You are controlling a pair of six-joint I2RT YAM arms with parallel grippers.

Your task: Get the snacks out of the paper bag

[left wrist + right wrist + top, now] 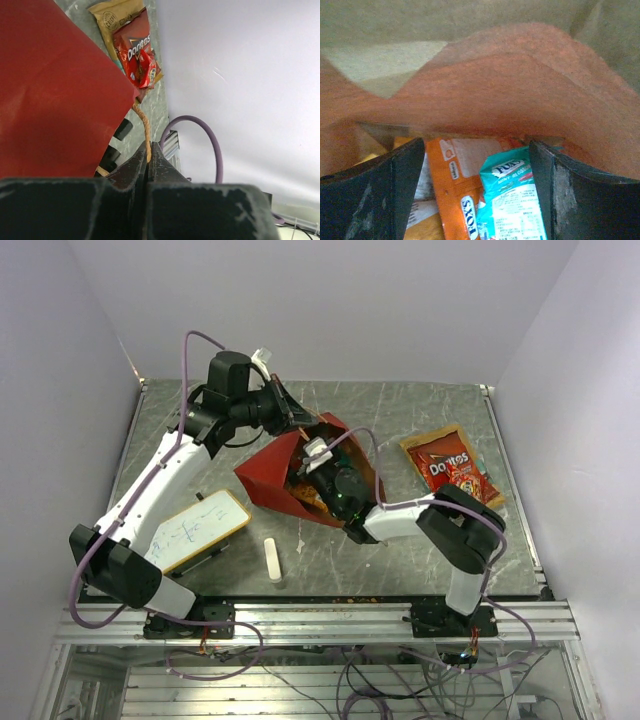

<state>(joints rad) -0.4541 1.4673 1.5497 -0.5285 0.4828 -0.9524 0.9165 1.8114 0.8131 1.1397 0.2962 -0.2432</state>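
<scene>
Top camera hangs above and behind the arm bases (448,618), looking down and away over the whole table (430,405) to the far wall (320,300). Left wrist camera rides right behind the left gripper (149,146), jaws pinched together, sighting along them past the red paper bag (55,95) to the snacks (132,50) lying on the right, a pile the top view also catches. Right wrist camera, very close, looks out between the spread jaws of the right gripper (476,145) into the bag's brown inside, more snacks filling the near edge
</scene>
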